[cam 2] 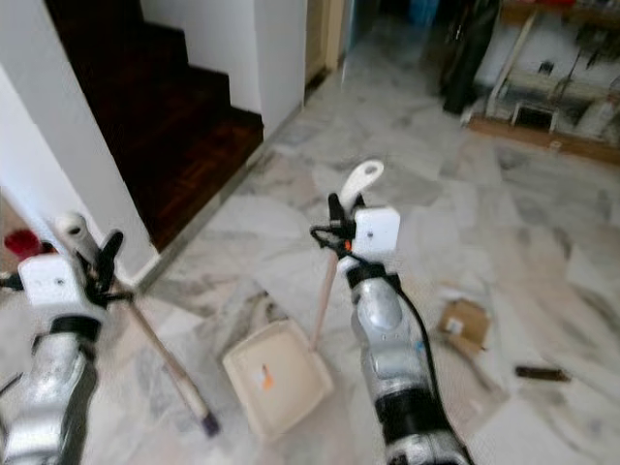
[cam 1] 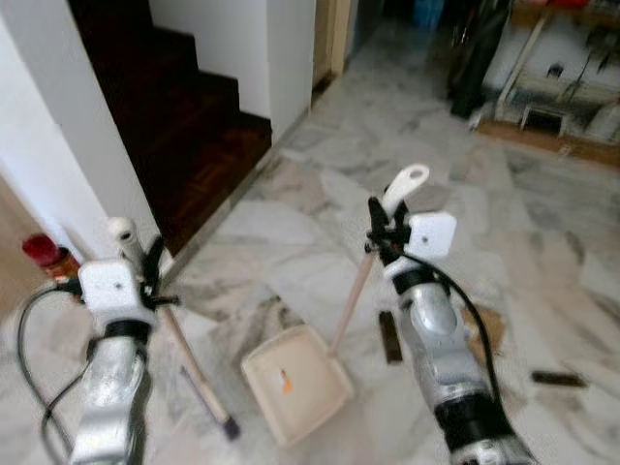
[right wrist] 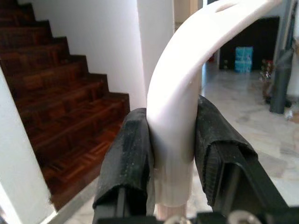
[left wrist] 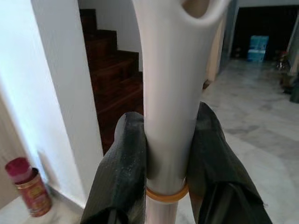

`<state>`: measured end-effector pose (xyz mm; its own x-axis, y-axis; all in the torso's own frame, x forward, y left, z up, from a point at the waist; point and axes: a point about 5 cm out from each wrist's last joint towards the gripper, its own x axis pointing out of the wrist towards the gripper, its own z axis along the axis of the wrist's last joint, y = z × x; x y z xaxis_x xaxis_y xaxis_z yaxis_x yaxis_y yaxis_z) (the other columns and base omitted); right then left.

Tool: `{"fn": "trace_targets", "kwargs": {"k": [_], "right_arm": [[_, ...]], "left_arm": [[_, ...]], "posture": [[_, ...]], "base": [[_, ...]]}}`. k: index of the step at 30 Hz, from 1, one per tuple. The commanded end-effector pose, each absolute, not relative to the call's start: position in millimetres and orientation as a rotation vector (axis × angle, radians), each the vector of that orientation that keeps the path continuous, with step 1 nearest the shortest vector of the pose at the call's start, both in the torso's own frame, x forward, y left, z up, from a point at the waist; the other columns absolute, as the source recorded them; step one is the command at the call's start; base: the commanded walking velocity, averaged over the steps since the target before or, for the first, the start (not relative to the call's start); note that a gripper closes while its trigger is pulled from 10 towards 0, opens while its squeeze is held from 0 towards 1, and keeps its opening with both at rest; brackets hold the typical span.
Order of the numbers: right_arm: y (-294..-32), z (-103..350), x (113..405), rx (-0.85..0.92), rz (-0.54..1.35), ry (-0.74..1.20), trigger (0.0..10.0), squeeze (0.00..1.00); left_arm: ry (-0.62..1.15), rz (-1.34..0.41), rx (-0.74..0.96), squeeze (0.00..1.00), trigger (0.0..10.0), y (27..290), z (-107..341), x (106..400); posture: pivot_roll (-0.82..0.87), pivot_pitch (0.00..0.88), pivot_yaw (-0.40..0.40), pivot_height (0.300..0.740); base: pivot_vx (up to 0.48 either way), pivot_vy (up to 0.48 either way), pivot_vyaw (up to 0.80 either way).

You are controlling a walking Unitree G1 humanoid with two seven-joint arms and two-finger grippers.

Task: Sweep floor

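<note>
Two silver robot arms, each ending in a white wrist box and a black two-fingered gripper.

The left arm [cam 1: 108,387] is a rounded, shiny metal tube with a black band just below a white, rounded square box marked by one small dark dot; a thin black cable loops out beside it. The right arm [cam 1: 444,339] has the same silver shell, a wide black ribbed collar low down, a black cable running along it, and a matching white box. On the left gripper [left wrist: 169,158] and right gripper [right wrist: 173,158], the fingers [right wrist: 125,158] are thick, matte black rubbery pads with faint speckling; small metal screws sit at the right gripper's base.
</note>
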<state>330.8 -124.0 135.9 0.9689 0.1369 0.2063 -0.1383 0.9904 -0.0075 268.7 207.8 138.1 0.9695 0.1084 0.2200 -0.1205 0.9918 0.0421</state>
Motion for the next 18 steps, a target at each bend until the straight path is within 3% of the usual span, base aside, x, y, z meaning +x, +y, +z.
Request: {"fn": "trace_targets", "kwargs": {"k": [1,18], "right_arm": [[-118.7,155.1,333.9,-0.008,0.162,-0.287,10.0,0.00],[-117.8,153.0,330.2,-0.001,0.176,-0.282,10.0,0.00]], "left_arm": [[-0.267,0.120,0.089,0.00,10.0,212.4,149.9,267.5],[-0.264,0.101,0.087,0.00,10.0,209.2,148.3,266.1]], "posture": [[0.01,0.040,-0.030,0.740],[0.01,0.002,-0.036,0.740]], "base": [[0.326,0.000,0.00],[0.324,0.000,0.00]]}}
